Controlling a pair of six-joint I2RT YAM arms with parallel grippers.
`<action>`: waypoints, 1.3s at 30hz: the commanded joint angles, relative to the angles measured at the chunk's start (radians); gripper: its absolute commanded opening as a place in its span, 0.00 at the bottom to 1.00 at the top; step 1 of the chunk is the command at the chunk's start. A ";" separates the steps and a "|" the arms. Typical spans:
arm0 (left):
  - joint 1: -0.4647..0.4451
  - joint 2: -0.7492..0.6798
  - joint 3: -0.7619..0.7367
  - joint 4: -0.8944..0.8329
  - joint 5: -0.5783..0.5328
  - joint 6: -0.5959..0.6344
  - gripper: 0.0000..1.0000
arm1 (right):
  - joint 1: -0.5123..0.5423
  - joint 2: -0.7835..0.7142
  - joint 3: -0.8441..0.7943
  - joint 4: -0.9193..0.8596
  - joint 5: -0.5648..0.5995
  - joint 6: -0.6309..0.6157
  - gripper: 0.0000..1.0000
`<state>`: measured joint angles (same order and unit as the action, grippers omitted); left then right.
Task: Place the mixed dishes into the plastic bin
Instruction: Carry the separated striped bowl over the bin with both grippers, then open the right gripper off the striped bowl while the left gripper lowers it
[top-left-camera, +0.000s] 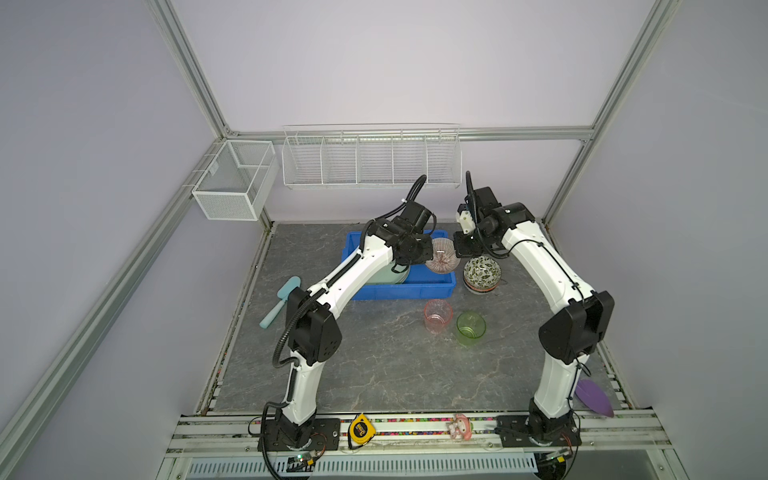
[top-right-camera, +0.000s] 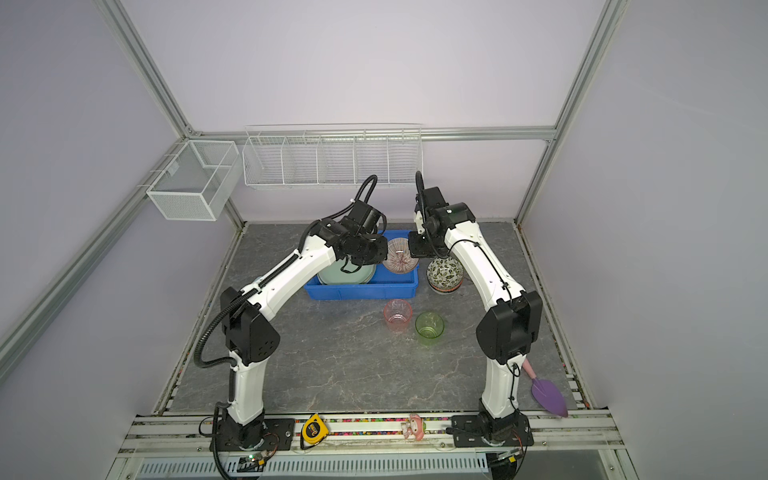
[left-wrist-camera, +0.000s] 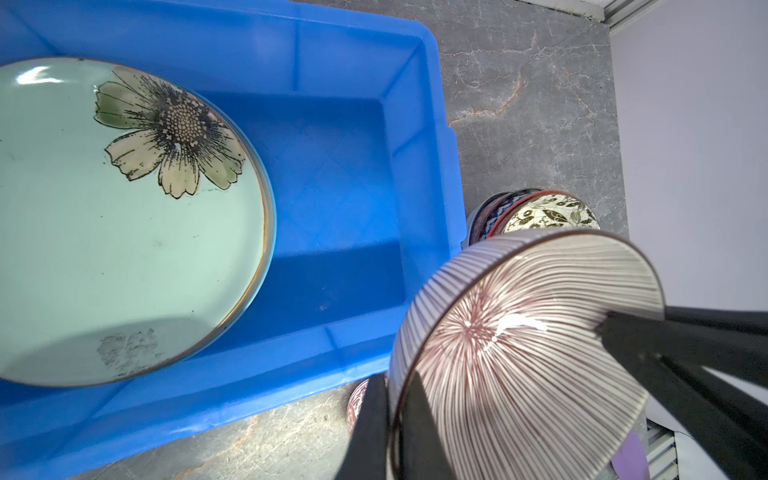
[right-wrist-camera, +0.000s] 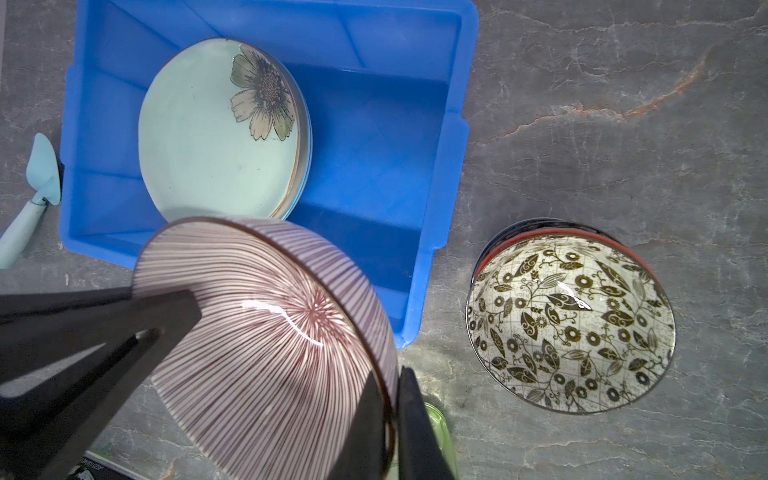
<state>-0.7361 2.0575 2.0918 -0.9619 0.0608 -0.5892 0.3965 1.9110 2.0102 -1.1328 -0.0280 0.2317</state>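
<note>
At the bin's (top-left-camera: 415, 286) right end, aloft: striped bowl (top-left-camera: 442, 255), tilted. Its rim is pinched by left fingers (left-wrist-camera: 368, 424) on one side and right fingers (right-wrist-camera: 415, 424) on the other, both clenched on it. In the bin: green plate (left-wrist-camera: 124, 228), topmost of a stack. On the bench (top-left-camera: 374, 365), just beside the bin: stacked leaf-print bowls (right-wrist-camera: 569, 324). In front of the bin: pink cup (top-left-camera: 437, 316) and green cup (top-left-camera: 471, 328), both upright.

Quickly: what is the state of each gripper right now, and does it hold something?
Left gripper: shut on the rim of the striped bowl.
Right gripper: shut on the opposite rim of the striped bowl.
</note>
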 joint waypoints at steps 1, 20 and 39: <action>-0.002 0.015 -0.006 -0.004 0.056 0.022 0.00 | 0.005 0.010 0.027 0.053 -0.051 0.000 0.12; 0.102 0.105 0.054 0.043 -0.009 -0.057 0.00 | -0.130 -0.084 -0.088 0.136 -0.222 0.044 0.67; 0.113 0.379 0.278 0.190 -0.045 -0.345 0.00 | -0.238 -0.200 -0.237 0.127 -0.135 -0.003 0.88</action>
<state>-0.6220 2.4130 2.3154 -0.8112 0.0158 -0.8711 0.1738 1.7378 1.8042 -1.0161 -0.1642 0.2348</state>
